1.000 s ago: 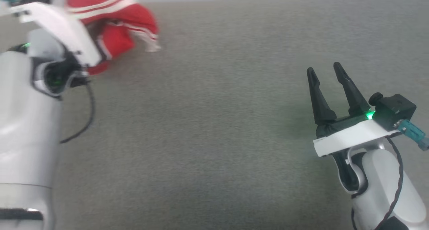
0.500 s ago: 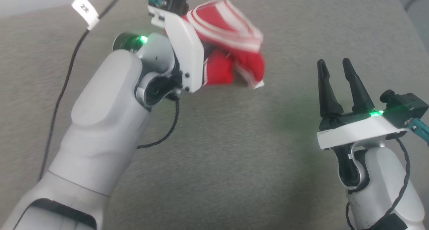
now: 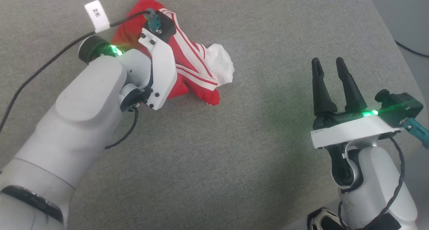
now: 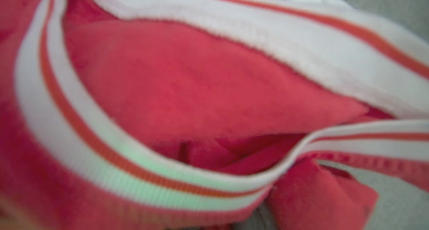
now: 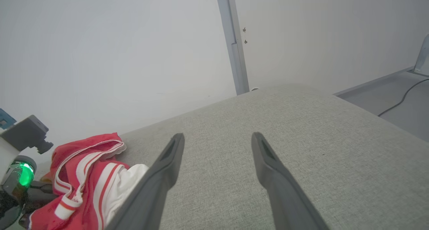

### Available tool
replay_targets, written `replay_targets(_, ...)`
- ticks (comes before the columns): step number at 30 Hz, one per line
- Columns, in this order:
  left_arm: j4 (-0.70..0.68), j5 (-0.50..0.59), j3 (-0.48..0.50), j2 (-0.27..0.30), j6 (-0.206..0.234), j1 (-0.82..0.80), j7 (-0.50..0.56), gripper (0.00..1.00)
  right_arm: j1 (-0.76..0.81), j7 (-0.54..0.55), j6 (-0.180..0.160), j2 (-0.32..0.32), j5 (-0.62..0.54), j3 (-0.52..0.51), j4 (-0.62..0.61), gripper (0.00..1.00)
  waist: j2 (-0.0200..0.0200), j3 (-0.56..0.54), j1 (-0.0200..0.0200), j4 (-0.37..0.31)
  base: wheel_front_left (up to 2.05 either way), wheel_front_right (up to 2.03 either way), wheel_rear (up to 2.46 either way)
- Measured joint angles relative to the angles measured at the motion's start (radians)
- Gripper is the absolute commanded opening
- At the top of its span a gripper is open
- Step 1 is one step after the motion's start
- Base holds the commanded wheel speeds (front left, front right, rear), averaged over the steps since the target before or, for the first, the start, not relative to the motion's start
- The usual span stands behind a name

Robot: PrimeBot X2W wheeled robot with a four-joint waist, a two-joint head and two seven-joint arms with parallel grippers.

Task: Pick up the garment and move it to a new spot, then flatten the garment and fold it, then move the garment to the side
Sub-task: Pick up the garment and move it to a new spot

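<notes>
My left gripper (image 3: 160, 61) is buried in the jersey (image 3: 196, 72), bunched far-left on the counter (image 3: 234, 149); it's pinching the cloth. My right gripper (image 3: 327, 62) gapes wide, empty. A thin pinch could slip as I set it down, dropping it tangled.

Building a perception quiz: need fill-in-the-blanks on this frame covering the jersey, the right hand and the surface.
The right hand is ___, holding nothing.
The garment is mostly ___ with white-striped trim.
It lies bunched on a ___ fabric surface.
Missing words: open; red; grey.
</notes>
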Motion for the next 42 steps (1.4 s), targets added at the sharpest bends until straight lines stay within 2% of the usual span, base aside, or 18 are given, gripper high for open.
replay_targets(3, 0.009, -0.008, -0.051, 0.011, -0.003, -0.026, 0.007, 0.02, -0.005, 0.0, 0.0, 0.001, 0.008, 0.004, 0.0, 1.0, 0.0, 0.012, 0.0, -0.004, 0.0, 0.0, 0.0)
replay_targets(5, 0.013, -0.018, -0.074, 0.015, -0.005, -0.038, 0.006, 0.27, -0.014, 0.0, 0.0, 0.002, 0.007, 0.008, 0.001, 1.0, 0.0, 0.016, 0.0, -0.003, 0.0, 0.0, 0.0)
replay_targets(7, 0.024, -0.021, -0.094, 0.015, -0.006, -0.047, -0.012, 0.78, -0.016, 0.0, 0.0, 0.003, 0.007, 0.01, 0.0, 1.0, 0.0, 0.016, 0.0, 0.003, 0.0, 0.0, 0.0)
replay_targets(8, 0.029, -0.029, -0.101, 0.013, -0.006, -0.047, -0.027, 1.0, -0.016, 0.0, 0.0, 0.003, 0.006, 0.008, 0.001, 1.0, 0.0, 0.013, 0.0, 0.008, 0.0, 0.0, 0.0)
replay_targets(15, 0.053, -0.087, -0.113, 0.004, -0.002, -0.024, -0.189, 1.0, -0.008, 0.0, 0.0, -0.022, -0.026, 0.0, 0.009, 1.0, 0.0, -0.035, 0.0, 0.071, 0.0, 0.0, 0.0)
replay_targets(25, 0.012, -0.194, -0.092, 0.016, 0.005, 0.123, -0.409, 1.0, 0.051, 0.0, 0.0, -0.091, -0.069, 0.004, 0.031, 1.0, -0.0001, -0.153, 0.0, 0.219, 0.0, 0.0, 0.0)
replay_targets(26, 0.003, -0.227, -0.072, 0.019, 0.005, 0.163, -0.458, 1.0, 0.059, 0.0, 0.0, -0.103, -0.075, 0.002, 0.035, 1.0, 0.0, -0.176, -0.0001, 0.249, 0.0, 0.0, 0.0)
replay_targets(30, -0.001, -0.271, -0.037, 0.03, 0.005, 0.246, -0.568, 1.0, 0.086, 0.0, 0.0, -0.118, -0.083, -0.006, 0.044, 1.0, 0.0, -0.22, 0.0, 0.299, 0.0, 0.0, 0.0)
replay_targets(31, -0.001, -0.271, -0.037, 0.03, 0.005, 0.246, -0.568, 1.0, 0.086, 0.0, 0.0, -0.118, -0.083, -0.006, 0.044, 1.0, 0.0, -0.22, 0.0, 0.299, 0.0, 0.0, 0.0)
replay_targets(42, 0.006, -0.366, 0.068, 0.022, 0.011, 0.502, -0.869, 1.0, 0.184, 0.0, 0.0, -0.181, -0.106, -0.068, 0.057, 1.0, 0.0, -0.31, 0.0, 0.401, 0.0, 0.0, 0.0)
